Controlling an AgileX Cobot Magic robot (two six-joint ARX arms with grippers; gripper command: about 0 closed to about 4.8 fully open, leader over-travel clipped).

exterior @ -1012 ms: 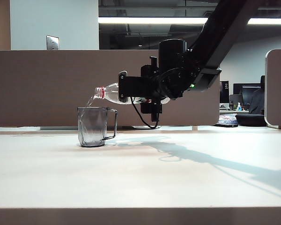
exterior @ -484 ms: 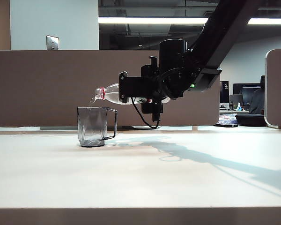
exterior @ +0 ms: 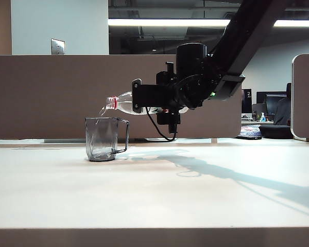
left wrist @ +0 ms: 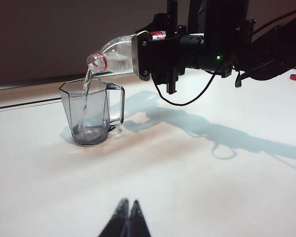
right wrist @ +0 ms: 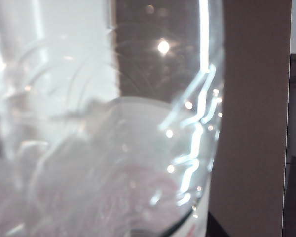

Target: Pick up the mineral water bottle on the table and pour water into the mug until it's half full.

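Bottle [exterior: 124,104]: thin, squashy plastic, likely slick, right gripper [exterior: 144,95] clamped mid-body, tipped level over mug [exterior: 102,139] on table [exterior: 154,190], water [left wrist: 87,84] pouring; left gripper [left wrist: 128,206] pinched together, idle nr table.

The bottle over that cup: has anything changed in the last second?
Barely. The right gripper keeps the mineral water bottle tipped, shifted slightly right, water still running into the mug. Mug, table and shut left gripper unchanged.
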